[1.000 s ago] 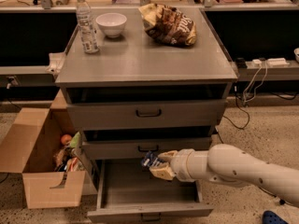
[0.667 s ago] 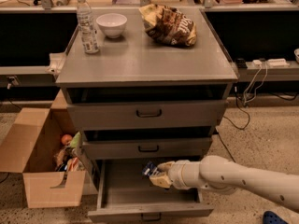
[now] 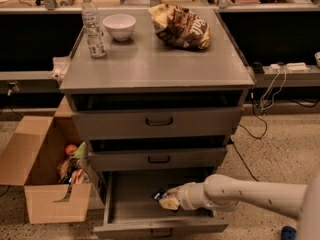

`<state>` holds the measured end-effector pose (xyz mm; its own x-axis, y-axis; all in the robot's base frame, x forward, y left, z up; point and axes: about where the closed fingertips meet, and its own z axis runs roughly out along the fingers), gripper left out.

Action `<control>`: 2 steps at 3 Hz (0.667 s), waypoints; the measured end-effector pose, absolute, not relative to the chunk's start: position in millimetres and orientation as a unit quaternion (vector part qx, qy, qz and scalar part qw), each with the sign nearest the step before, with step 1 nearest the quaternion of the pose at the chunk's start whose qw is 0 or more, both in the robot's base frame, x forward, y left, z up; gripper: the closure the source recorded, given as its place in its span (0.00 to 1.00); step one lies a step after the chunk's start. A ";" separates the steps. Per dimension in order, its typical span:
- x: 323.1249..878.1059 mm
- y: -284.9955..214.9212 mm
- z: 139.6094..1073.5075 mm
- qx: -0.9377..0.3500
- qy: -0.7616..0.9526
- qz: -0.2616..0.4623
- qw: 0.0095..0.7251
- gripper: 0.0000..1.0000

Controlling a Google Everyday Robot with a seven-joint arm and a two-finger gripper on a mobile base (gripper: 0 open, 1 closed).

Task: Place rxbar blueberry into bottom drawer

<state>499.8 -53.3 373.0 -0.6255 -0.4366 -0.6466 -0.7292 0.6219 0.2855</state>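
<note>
Gripper has dropped since the earlier frames. It was level with the middle drawer and is now down inside the open bottom drawer, a little nearer the drawer's front wall. Nothing on the desk has changed.

Position: gripper is below the desk's front edge, right of its middle, low over the drawer floor. Arm comes in from the side of the desk's front right corner.

Claw: clamped on the rxbar blueberry. The bar's dark wrapper sticks out of the fingertips toward the left and is carried inside the drawer's walls. It looks just above the floor, not resting on it.

Step in hand: release.
- Judgement: the bar is already well within the tray, so no more travel is needed.
- Lower a touch if any gap remains, then part the fingers slowly so the flat bar drops level and does not flip.
- Withdraw upward and outward, staying clear of the middle drawer's underside and the bottom drawer's front wall.

Hard to make out:
- The fingers cover most of the bar, so no lettering is legible.
- Contact between bar and floor cannot be settled.
- The arm hides the drawer's right wall, and its rear lies in shadow under the middle drawer.
- The handle is just above the lower frame edge.
</note>
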 end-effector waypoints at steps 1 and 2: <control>504.8 -49.2 330.6 -0.328 0.868 0.289 0.235 1.00; 515.4 -45.6 283.8 -0.315 0.876 0.304 0.202 1.00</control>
<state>515.4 -45.6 283.8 -0.7205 -0.4288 -0.5450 -0.6743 0.6167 0.4063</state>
